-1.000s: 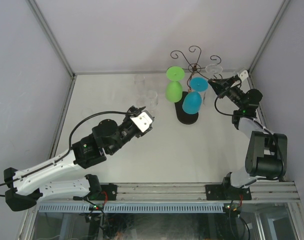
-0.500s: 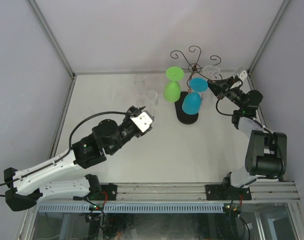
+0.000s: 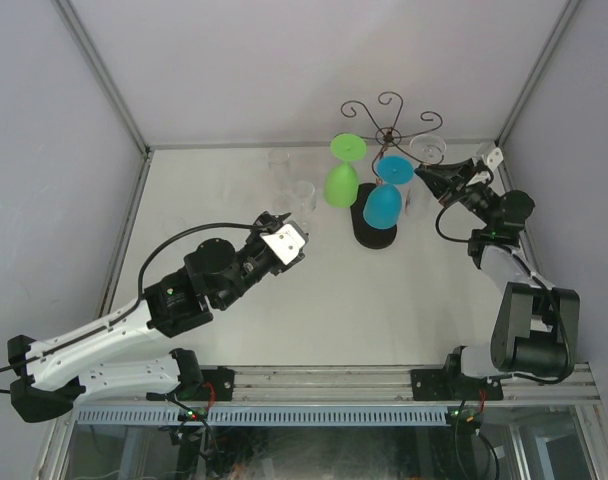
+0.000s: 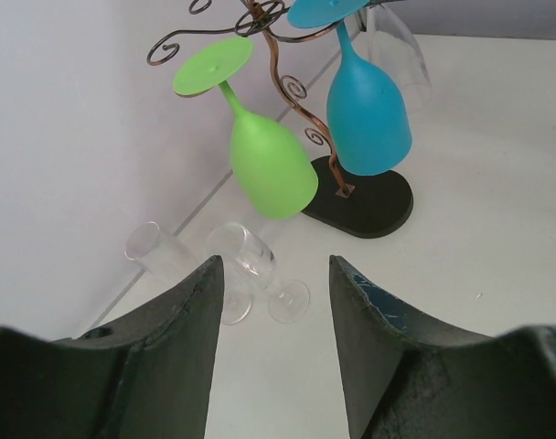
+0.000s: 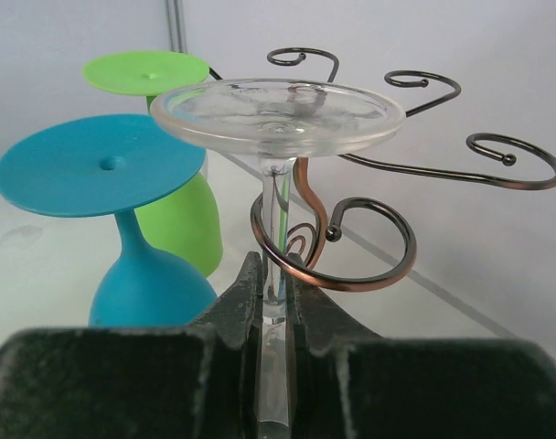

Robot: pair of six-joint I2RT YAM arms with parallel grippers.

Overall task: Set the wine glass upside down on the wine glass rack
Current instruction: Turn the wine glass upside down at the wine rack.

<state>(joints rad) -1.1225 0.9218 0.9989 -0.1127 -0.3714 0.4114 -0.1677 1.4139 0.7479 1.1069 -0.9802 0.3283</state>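
Note:
My right gripper [image 5: 275, 274] is shut on the stem of a clear wine glass [image 5: 278, 114], which is held upside down with its foot on top. The stem stands against the left side of one curled arm [image 5: 379, 265] of the wine glass rack [image 3: 388, 133], and the foot sits above that curl. In the top view the glass's foot [image 3: 427, 148] shows at the rack's right side, with the right gripper [image 3: 426, 174] just below it. My left gripper [image 4: 275, 263] is open and holds nothing, low over the table left of the rack's base [image 4: 369, 203].
A green glass [image 3: 341, 183] and a blue glass [image 3: 383, 205] hang upside down on the rack. Two clear glasses [image 4: 251, 265] [image 4: 159, 251] stand on the table by the back wall, just beyond the left fingers. The enclosure's walls stand close behind the rack.
The right wrist has swung a little to the right and the clear glass's foot has drifted slightly nearer. The green glass has swayed slightly left. The left arm has not moved.

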